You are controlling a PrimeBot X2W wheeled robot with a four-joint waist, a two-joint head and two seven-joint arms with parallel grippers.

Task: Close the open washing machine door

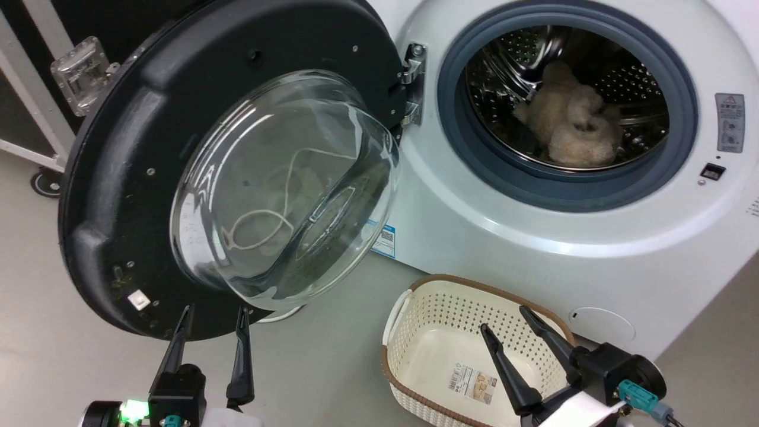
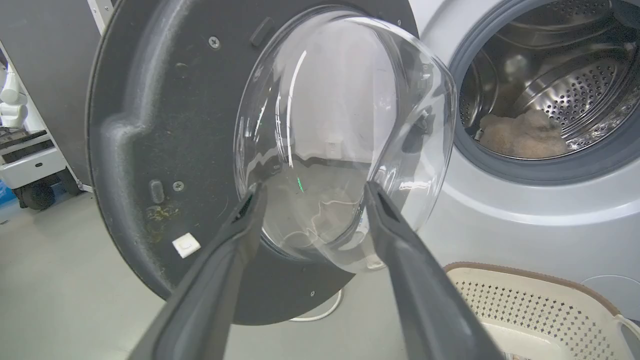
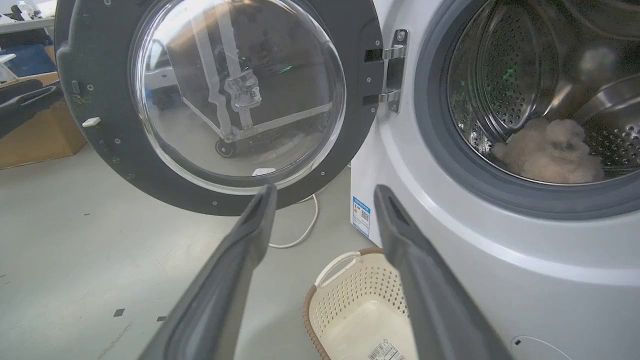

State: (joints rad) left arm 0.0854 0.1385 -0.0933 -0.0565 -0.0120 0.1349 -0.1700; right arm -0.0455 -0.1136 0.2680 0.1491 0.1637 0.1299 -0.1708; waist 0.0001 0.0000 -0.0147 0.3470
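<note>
The door (image 1: 112,178) is wide open, swung out left of the white machine (image 1: 504,237). Nothing is done yet: I must push it round to the hole. My left gripper (image 1: 216,308) is near the door's bottom edge, fingers apart, holding nothing. My right gripper (image 1: 503,317) is over the basket (image 1: 415,284), fingers apart too, empty. The door is a round black frame, dull and hard-looking, with a clear bulging glass bowl (image 1: 284,178) in the middle. The drum (image 1: 628,77) is shiny metal with tiny holes, and a fluffy thing (image 1: 569,124) lies inside.
</note>
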